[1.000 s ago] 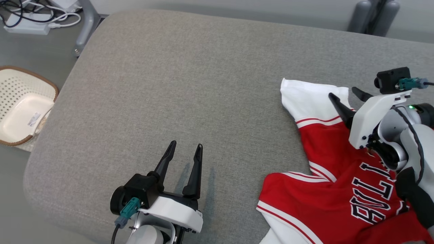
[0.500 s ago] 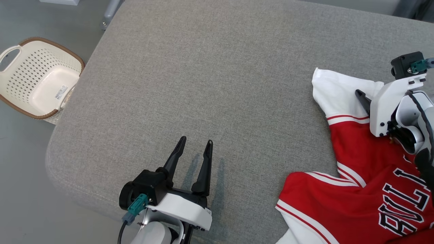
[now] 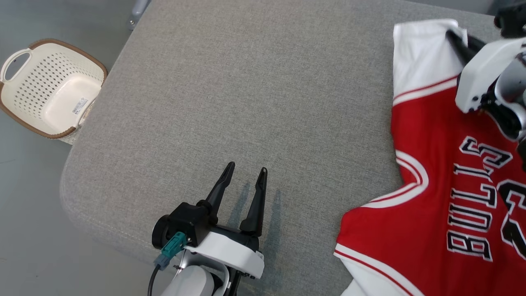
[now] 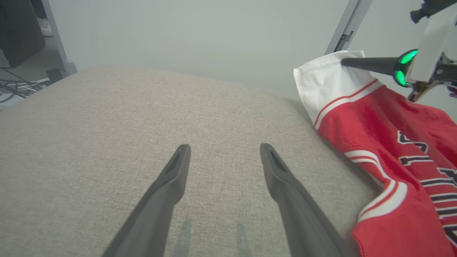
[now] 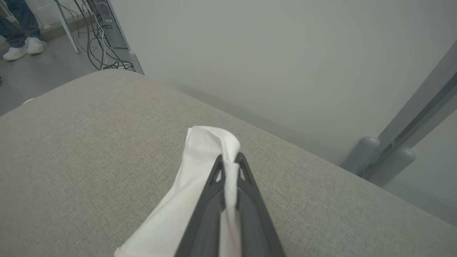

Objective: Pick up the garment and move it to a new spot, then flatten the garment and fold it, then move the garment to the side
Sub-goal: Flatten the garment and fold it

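Pinching white hem of red-and-white fabric jersey (image 3: 431, 135): right gripper (image 5: 228, 160); spread, well apart to jersey's left: left gripper (image 3: 246, 167).

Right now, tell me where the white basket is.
In the head view's upper left, the white basket sits on the floor beside the grey padded surface's left edge, far left of the left gripper.

Even soft overhead light, faint shadows on grey cushion (image 3: 254, 82), sharp focus, mild wide-angle stretch
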`<state>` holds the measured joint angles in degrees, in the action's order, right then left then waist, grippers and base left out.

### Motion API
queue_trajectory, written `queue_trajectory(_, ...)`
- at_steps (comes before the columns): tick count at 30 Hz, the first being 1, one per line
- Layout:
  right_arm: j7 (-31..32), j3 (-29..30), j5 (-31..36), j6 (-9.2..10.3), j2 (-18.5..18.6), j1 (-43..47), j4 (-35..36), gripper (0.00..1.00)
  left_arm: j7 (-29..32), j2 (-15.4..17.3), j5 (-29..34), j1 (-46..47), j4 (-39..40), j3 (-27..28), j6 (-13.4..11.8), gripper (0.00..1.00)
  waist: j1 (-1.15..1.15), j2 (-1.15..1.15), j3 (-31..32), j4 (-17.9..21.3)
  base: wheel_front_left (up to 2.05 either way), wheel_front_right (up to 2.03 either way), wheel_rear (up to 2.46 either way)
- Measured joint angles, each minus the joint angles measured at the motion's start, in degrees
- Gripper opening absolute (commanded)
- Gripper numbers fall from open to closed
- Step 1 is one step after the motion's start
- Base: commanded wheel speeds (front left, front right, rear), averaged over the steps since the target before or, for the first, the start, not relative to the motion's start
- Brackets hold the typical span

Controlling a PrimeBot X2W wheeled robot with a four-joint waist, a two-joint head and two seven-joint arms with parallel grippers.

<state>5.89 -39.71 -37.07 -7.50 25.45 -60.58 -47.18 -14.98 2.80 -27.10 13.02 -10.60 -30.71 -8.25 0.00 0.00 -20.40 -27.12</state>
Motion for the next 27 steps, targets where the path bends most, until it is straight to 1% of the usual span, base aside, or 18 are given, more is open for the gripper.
queue_trajectory(5,-6.5,0.6,-0.7,0.00,-0.4,-6.9,-1.8,0.00,0.0,0.0,-0.8,0.5,0.6,-1.3,-0.2,1.00,0.00,0.00,-0.8,-1.1,0.00,0.00,0.00)
queue_trajectory(9,-10.4,0.8,-0.1,0.01,-0.7,-11.6,-5.3,0.00,0.0,0.0,-1.5,1.0,1.0,-2.3,-0.4,1.00,0.00,0.00,-1.6,-2.2,0.00,0.00,0.00)
queue_trajectory(15,-13.4,0.1,1.1,0.00,-1.6,-16.1,-12.0,0.00,0.0,0.0,-2.8,1.4,1.7,-3.8,-0.7,1.00,0.00,0.00,-2.9,-4.3,0.00,0.00,0.00)
queue_trajectory(19,-14.2,-0.2,2.3,0.00,-2.0,-18.0,-18.2,0.00,0.0,0.0,-3.3,1.6,2.3,-4.3,-1.0,1.00,0.00,0.00,-4.1,-5.0,0.00,0.00,0.00)
queue_trajectory(20,-14.0,-0.6,2.8,0.00,-2.1,-18.0,-20.0,0.18,0.0,0.0,-3.3,1.6,2.4,-4.4,-1.2,1.00,0.00,0.00,-4.3,-5.1,0.00,0.00,0.00)
queue_trajectory(21,-13.2,-0.6,3.1,0.00,-2.4,-18.0,-22.0,1.00,0.0,0.0,-3.3,1.6,2.4,-4.5,-1.2,1.00,0.00,0.00,-4.5,-5.2,0.00,0.00,0.00)
queue_trajectory(23,-11.6,-1.0,3.3,0.01,-2.9,-17.4,-24.0,1.00,0.0,0.0,-3.4,1.7,2.3,-4.5,-1.4,1.00,0.00,0.00,-4.4,-5.2,0.00,0.00,0.00)
queue_trajectory(27,-10.0,-2.2,3.4,-0.01,-4.4,-14.9,-24.9,1.00,0.0,0.0,-3.1,1.9,1.7,-3.8,-1.4,1.00,0.00,0.00,-3.7,-4.2,0.00,0.00,0.00)
